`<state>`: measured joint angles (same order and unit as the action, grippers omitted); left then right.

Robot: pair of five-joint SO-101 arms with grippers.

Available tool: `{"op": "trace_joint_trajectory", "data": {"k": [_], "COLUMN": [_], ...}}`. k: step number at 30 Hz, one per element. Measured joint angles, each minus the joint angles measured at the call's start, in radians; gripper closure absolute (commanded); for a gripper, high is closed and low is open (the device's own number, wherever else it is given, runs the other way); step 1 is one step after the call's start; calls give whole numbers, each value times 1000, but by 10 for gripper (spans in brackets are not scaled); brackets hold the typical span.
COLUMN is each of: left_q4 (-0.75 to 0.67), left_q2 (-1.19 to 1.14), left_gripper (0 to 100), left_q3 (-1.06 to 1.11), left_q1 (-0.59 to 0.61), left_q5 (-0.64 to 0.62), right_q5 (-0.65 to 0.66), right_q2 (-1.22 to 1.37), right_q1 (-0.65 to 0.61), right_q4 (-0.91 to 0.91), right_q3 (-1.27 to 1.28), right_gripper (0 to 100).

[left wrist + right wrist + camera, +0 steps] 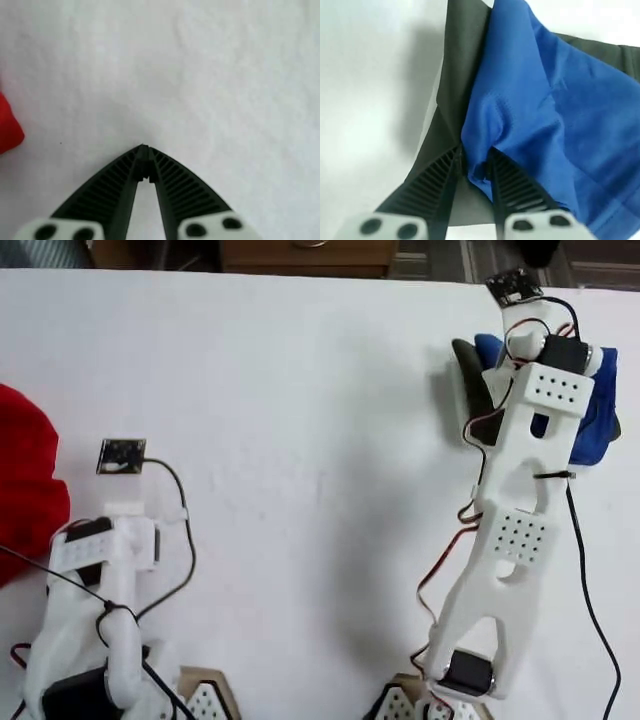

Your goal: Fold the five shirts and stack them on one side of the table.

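Note:
A blue shirt (pixel 545 110) lies on top of a dark grey shirt (pixel 462 65) at the table's far right. My right gripper (pixel 475 162) is shut on a raised fold at the blue shirt's edge. From above, the right arm (pixel 525 440) covers most of the blue shirt (pixel 595 415), and the grey shirt (pixel 472 370) pokes out beside it. A red shirt (pixel 25 475) lies bunched at the table's left edge. My left gripper (pixel 143 152) is shut and holds nothing, low over bare white table, with the red shirt (pixel 7 127) off to one side.
The white table (pixel 300 420) stretches wide and bare between the two arms. Its far edge runs along the top of the high view, with wooden furniture (pixel 305 255) behind. Cables trail from the left arm (pixel 100 570) and from the right arm.

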<state>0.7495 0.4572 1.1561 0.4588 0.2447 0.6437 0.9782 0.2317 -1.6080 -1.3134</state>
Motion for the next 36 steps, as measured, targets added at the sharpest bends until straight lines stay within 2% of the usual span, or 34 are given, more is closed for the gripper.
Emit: {"op": "trace_joint_trajectory", "data": {"k": [2, 7, 11, 23, 36], "left_q4": [0, 0, 0, -2, -2], "left_q2": [0, 0, 0, 0, 0], "left_gripper": [972, 972, 972, 972, 972], "left_q3": [0, 0, 0, 0, 0], "left_q1": [0, 0, 0, -2, 0], "left_q5": [0, 0, 0, 0, 0], "right_q5": [0, 0, 0, 0, 0], "right_q2": [18, 25, 25, 26, 34], "right_q1": [0, 0, 0, 8, -18], "right_q4": [0, 0, 0, -35, -64], "right_q3": [0, 0, 0, -135, -140], "right_gripper": [964, 854, 886, 886, 885]}}
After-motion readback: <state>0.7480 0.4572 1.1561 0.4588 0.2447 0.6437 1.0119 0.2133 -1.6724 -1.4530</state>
